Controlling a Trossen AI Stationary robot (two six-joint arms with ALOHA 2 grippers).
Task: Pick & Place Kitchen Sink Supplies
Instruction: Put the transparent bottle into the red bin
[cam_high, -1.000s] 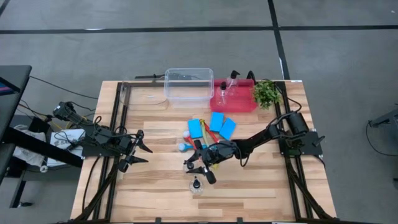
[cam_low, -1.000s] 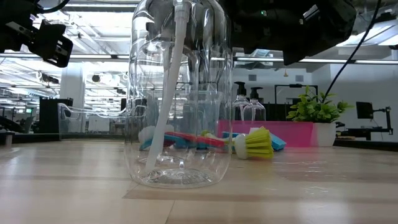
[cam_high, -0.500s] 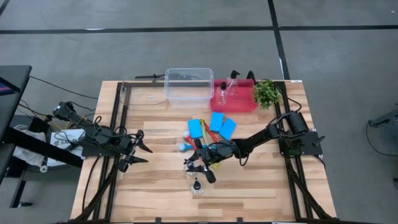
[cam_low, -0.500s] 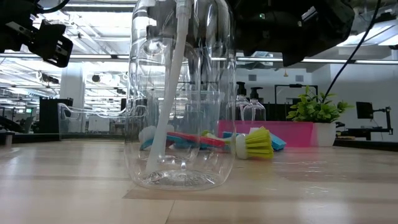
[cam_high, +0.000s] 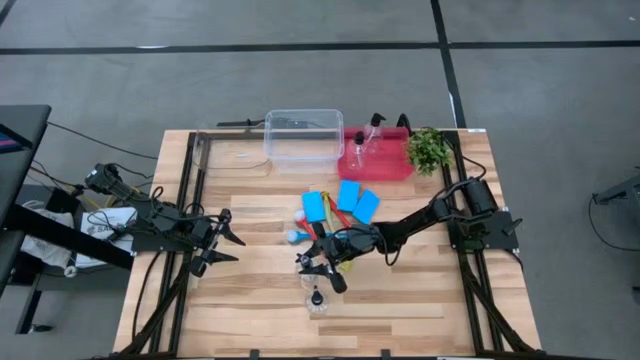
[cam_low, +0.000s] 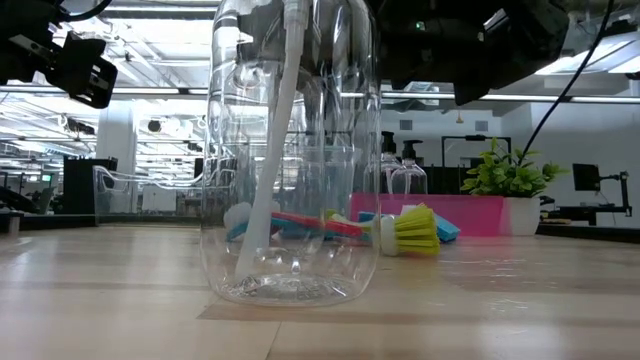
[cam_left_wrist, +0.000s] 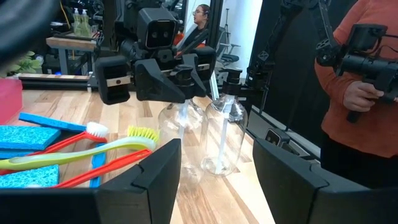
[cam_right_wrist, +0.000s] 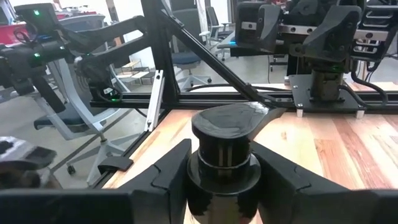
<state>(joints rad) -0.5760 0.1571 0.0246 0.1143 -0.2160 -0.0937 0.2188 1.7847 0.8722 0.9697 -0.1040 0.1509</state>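
My right gripper (cam_high: 317, 270) is at the table's middle front, shut on a clear pump bottle (cam_left_wrist: 180, 127). A second clear bottle (cam_high: 316, 298) stands free on its base just nearer the front edge. Three blue sponges (cam_high: 348, 194) and the long-handled brushes (cam_high: 300, 225) lie flat behind the gripper. Two more pump bottles (cam_high: 358, 150) stand in the red tray (cam_high: 395, 168). My left gripper (cam_high: 228, 245) waits open at the left, touching nothing. My right gripper has the bottle's black pump collar (cam_right_wrist: 224, 168) pinched between its two fingers, just under the pump head (cam_right_wrist: 227, 124). The fingers lie level and come from the table's right side. The bottle stands upright on the table.
A clear plastic tub (cam_high: 303, 138) stands at the back centre beside the red tray, with a small leafy plant (cam_high: 428, 148) at the back right. Bare wood lies at the front left. A person in an orange sleeve (cam_left_wrist: 373, 93) stands beyond the table.
My right gripper's fingers have drawn closer together around the bottle's pump collar. The arm itself has stayed in place, and the bottle still stands on the table.
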